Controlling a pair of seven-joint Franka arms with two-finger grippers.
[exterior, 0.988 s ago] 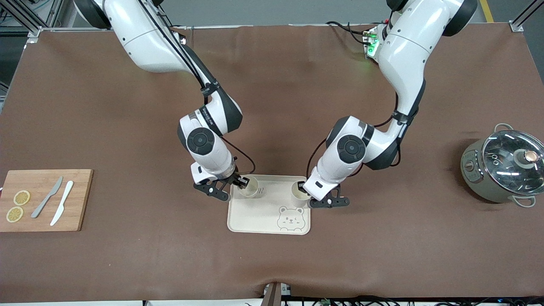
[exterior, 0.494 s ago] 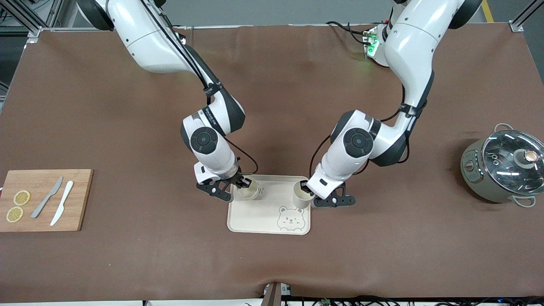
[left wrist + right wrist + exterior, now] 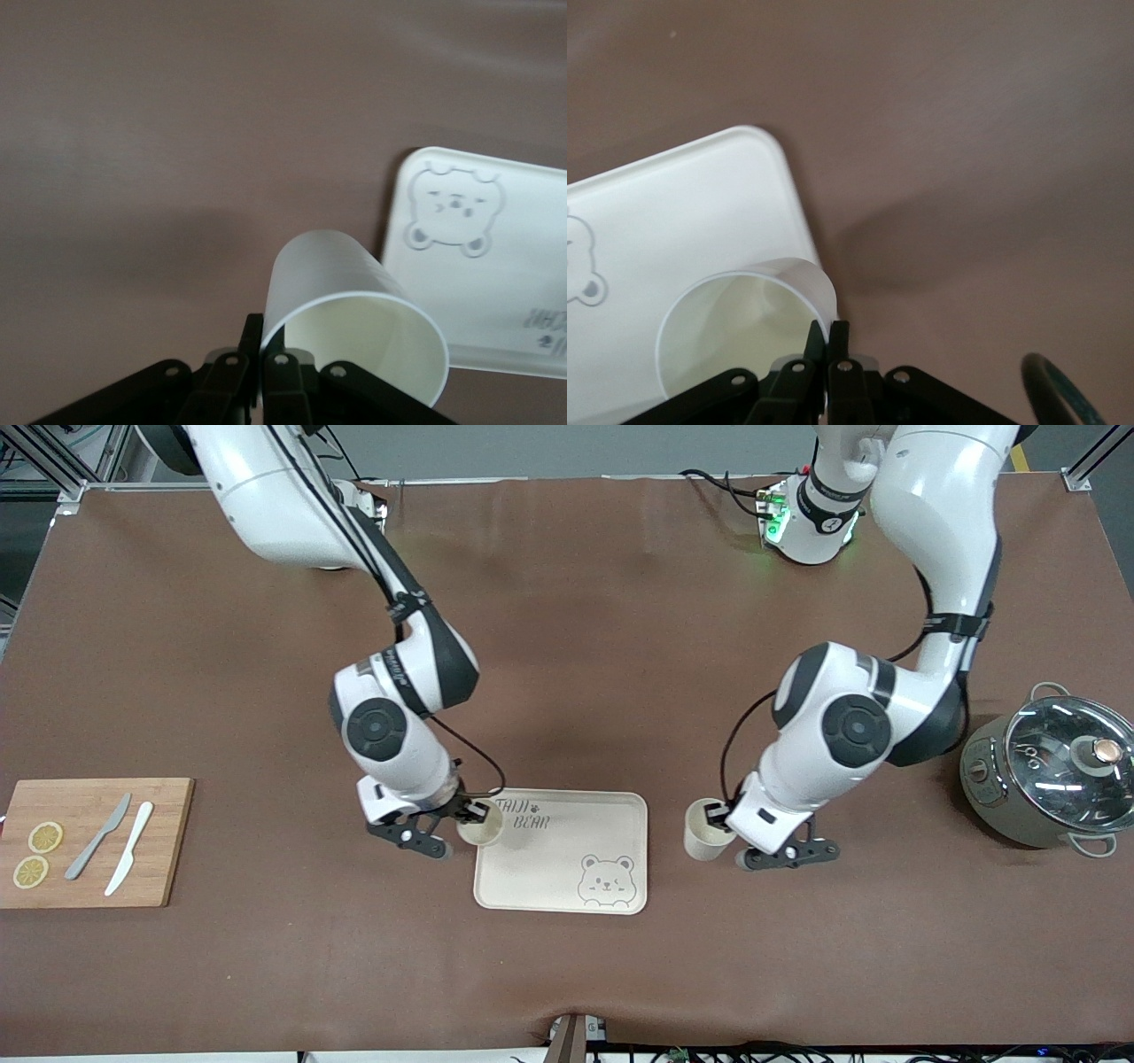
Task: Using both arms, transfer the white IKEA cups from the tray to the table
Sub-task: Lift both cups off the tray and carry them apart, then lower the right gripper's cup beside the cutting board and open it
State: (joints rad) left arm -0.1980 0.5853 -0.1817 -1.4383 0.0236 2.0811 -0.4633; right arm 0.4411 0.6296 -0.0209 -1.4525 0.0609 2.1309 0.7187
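Both cups have left the middle of the tray since a second ago: we see the left gripper [image 3: 728, 821] carried out toward the left arm's end of the table, and the right gripper [image 3: 476, 811] drawn toward the right arm's end.

Around them we find a cream tray [image 3: 567, 868] with a bear drawing and lettering, lying between the two arms. A wooden cutting board [image 3: 168, 841] sits at the right arm's end, bearing two lemon slices [image 3: 37, 854], a grey knife [image 3: 97, 849] and a white knife [image 3: 129, 859]. A cooker with a glass lid [image 3: 1054, 771] stands at the left arm's end, well apart from the left arm's cup. Nothing stands close to either cup except the tray.

The left gripper is clamped on the rim of one white cup [image 3: 706, 841], held over bare brown table just beside the tray's edge; in the left wrist view this cup [image 3: 354, 310] is tilted, its round mouth open and its inside plain. The right gripper pinches the rim of the other white cup [image 3: 479, 825], over the tray's edge at the corner toward the right arm; the right wrist view shows its pale, empty inside [image 3: 744, 341].
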